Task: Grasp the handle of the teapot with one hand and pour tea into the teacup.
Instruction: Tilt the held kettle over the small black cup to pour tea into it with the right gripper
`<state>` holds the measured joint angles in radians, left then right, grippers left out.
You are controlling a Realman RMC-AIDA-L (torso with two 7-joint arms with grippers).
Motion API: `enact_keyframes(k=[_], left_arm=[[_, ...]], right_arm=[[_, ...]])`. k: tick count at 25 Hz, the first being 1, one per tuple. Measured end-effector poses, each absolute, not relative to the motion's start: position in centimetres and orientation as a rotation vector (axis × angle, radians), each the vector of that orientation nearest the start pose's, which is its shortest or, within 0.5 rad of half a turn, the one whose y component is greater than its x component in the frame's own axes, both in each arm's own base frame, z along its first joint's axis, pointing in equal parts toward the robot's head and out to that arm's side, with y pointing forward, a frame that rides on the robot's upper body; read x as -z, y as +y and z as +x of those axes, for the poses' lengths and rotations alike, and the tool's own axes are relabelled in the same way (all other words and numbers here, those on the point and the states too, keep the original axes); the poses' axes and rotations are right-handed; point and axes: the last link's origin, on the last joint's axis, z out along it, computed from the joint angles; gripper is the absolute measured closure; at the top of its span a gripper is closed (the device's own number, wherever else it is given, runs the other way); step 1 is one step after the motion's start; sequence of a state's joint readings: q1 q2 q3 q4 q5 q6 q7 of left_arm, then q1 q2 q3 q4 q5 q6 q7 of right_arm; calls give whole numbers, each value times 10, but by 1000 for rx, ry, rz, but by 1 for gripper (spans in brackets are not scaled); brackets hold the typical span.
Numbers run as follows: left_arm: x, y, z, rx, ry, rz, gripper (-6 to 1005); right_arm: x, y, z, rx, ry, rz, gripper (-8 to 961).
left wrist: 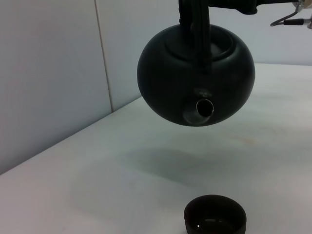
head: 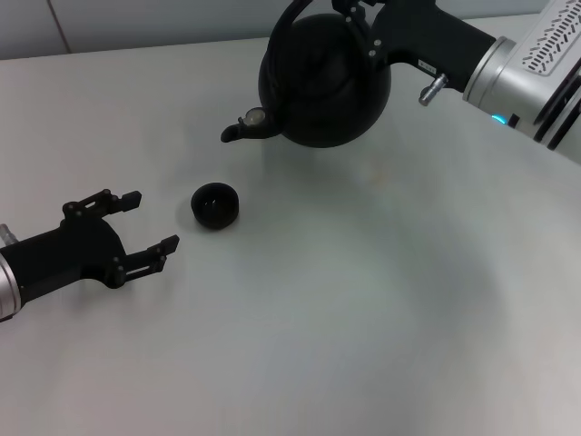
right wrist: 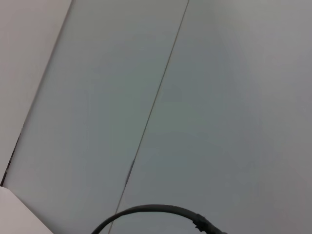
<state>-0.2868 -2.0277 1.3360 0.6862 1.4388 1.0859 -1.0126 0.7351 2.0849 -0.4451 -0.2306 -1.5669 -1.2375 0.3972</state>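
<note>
The teapot (head: 327, 86) hangs clear of the table (head: 363, 327), carried by the right gripper (head: 359, 23) at about 1 o'clock in the head view. The gripper's fingers are pinched on the handle (head: 289, 20) near its top, the grip that lets the pot swing below the arm and be tilted by rotating the wrist. The body is already inclined: the spout (head: 238, 130) points toward 8 o'clock and sits lower than the lid side. The left wrist view confirms this – the spout mouth (left wrist: 204, 106) faces that camera and the pot casts a shadow on the surface beneath it.

The teacup (head: 215, 204) stands upright on the table, at roughly 6 o'clock from the spout tip and apart from it. In the left wrist view the cup (left wrist: 215, 217) lies below the pot and nearer the camera. No liquid stream is visible in any view.

The left gripper (head: 145, 227) rests low at 9 o'clock from the cup, near it but not touching, its fingers spread wide and holding nothing. Judged from its position it is idle.

Judgement: the task is in the approach-to-pour stage. The spout probably needs to travel a little further over the cup before more tilt is applied; tilting from the present position risks spilling short of the rim.
</note>
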Motion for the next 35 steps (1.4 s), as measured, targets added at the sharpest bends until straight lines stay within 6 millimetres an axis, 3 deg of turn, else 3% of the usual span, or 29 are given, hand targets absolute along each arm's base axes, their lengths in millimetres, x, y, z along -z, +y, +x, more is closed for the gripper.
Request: enact_keyframes(k=[35], left_arm=[[35, 312, -301, 440, -332, -2555, 200]], right_arm=[[12, 403, 225, -640, -166, -2197, 847]])
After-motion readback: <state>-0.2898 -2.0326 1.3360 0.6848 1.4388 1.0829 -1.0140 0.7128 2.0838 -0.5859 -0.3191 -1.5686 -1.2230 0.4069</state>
